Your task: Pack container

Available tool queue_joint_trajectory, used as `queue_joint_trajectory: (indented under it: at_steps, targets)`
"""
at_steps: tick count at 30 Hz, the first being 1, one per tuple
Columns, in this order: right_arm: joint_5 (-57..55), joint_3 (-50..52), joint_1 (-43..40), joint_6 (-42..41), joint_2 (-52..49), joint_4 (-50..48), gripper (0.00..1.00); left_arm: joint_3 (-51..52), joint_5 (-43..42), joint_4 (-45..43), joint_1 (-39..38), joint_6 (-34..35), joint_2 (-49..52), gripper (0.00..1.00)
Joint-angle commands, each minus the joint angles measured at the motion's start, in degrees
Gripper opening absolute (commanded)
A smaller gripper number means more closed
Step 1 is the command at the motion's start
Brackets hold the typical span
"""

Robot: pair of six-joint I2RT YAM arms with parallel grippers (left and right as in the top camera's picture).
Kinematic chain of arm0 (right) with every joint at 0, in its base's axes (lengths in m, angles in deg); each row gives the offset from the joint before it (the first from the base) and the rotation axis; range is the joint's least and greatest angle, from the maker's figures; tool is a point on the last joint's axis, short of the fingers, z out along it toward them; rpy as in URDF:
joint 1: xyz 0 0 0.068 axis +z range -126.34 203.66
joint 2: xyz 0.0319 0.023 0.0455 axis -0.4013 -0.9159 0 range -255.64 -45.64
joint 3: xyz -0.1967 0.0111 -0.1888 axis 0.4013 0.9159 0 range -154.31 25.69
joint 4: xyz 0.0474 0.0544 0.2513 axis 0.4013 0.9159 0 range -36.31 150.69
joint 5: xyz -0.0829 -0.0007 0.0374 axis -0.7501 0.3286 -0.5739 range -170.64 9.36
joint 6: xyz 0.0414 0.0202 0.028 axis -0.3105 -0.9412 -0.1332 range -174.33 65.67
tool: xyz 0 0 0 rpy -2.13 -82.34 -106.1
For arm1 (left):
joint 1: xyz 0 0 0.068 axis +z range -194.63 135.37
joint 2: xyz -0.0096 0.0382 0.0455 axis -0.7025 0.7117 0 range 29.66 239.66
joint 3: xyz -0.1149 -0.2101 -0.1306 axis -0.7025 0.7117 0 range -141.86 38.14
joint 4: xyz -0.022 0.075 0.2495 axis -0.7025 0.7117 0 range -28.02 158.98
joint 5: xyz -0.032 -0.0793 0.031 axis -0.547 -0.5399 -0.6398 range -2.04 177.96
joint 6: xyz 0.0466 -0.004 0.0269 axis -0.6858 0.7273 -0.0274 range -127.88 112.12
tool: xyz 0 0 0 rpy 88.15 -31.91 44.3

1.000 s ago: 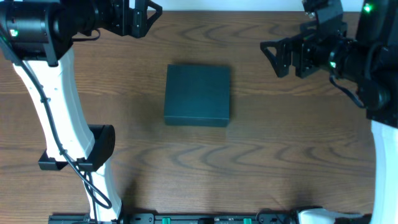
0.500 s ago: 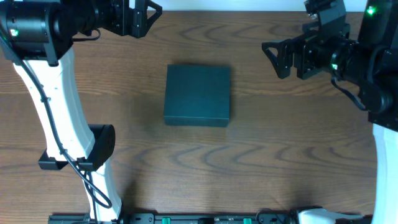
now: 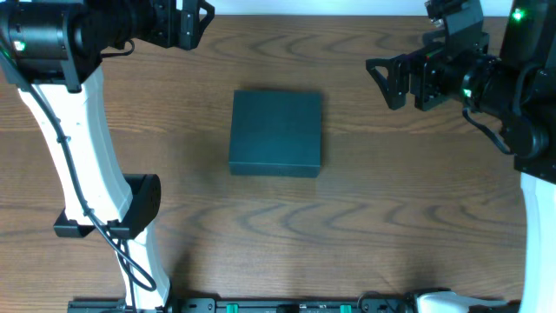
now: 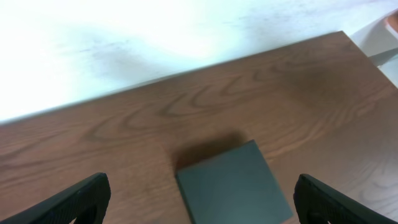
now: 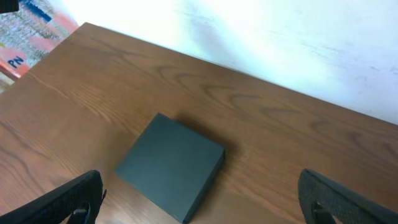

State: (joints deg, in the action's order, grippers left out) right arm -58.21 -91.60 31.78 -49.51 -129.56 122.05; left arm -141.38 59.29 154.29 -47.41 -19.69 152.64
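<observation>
The container (image 3: 276, 133) is a square, dark charcoal-teal box lying flat in the middle of the table with its lid down. My left gripper (image 3: 196, 17) hovers open at the far left edge, well apart from the box. In the left wrist view the container (image 4: 233, 183) lies between and beyond the wide-spread fingers (image 4: 78, 200). My right gripper (image 3: 380, 83) hangs open to the box's right, pointing toward it. The right wrist view shows the container (image 5: 171, 165) ahead of its empty, spread fingers (image 5: 74, 198).
The brown wooden table (image 3: 278, 226) ends at a white wall along its far edge (image 4: 155, 78). The left arm's white link and base (image 3: 95, 174) stand at the table's left, the right arm's (image 3: 534, 217) at its right. Colourful clutter (image 5: 25, 31) lies beyond the table's left end.
The left gripper has drawn back slightly to the left along the far edge. The right gripper has not moved. The container has not moved.
</observation>
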Motion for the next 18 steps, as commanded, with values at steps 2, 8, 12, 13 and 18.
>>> queue_joint_trajectory:
  at_steps: [2, 8, 12, 13, 18]
  targets:
    - [-0.2, -0.4, 0.5, 0.0, 0.1, 0.2, 0.99, 3.3, 3.5, 4.5, -0.1, 0.5, -5.7, 0.95]
    - [-0.2, -0.4, 0.5, 0.0, 0.1, 0.2, 0.99, 20.2, 10.0, 2.2, -0.1, 0.7, -20.6, 0.95]
    - [-0.2, -0.4, 0.5, 0.0, 0.1, 0.2, 0.99, 34.5, 13.8, -2.6, -0.1, 2.1, -30.6, 0.95]
    - [-0.2, -0.4, 0.5, 0.0, 0.1, 0.2, 0.99, 37.9, 14.8, -4.1, -0.1, 3.1, -32.9, 0.95]
    - [-0.2, -0.4, 0.5, 0.0, 0.1, 0.2, 0.99, 54.9, 17.3, -12.2, -0.1, 5.5, -45.2, 0.95]
